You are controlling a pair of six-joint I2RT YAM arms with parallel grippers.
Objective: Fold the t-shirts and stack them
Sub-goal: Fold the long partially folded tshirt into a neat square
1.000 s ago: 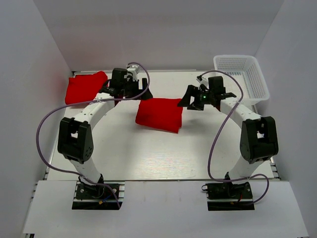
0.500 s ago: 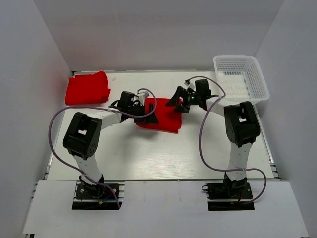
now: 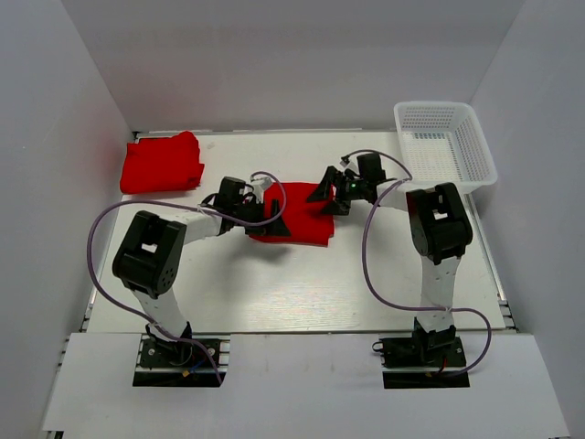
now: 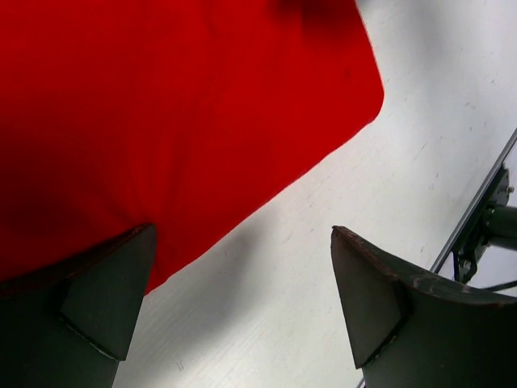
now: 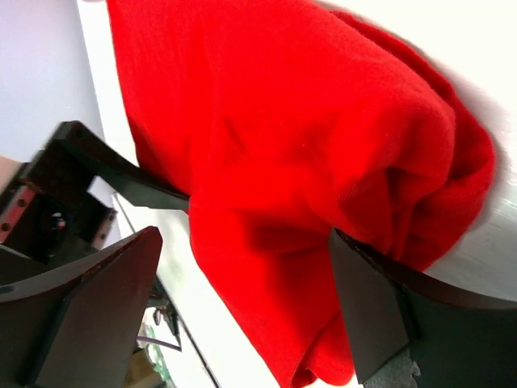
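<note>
A folded red t-shirt (image 3: 299, 212) lies flat at the table's middle. A second folded red t-shirt (image 3: 162, 163) lies at the back left. My left gripper (image 3: 271, 219) is low at the middle shirt's left edge. In the left wrist view it (image 4: 242, 242) is open, with one finger (image 4: 97, 307) at the shirt's (image 4: 161, 105) edge and bare table between the fingers. My right gripper (image 3: 328, 194) is at the shirt's back right corner. In the right wrist view it (image 5: 242, 236) is open, with the shirt's thick folded edge (image 5: 323, 145) between its fingers.
A white mesh basket (image 3: 457, 155) stands at the back right, beside the right arm. White walls close the table at the back and both sides. The left arm's black gripper shows past the shirt in the right wrist view (image 5: 89, 162).
Both arms have come down from the back to the middle shirt. The left gripper moved away from the back-left shirt, the right gripper moved left from near the basket. The shirts have not moved.
</note>
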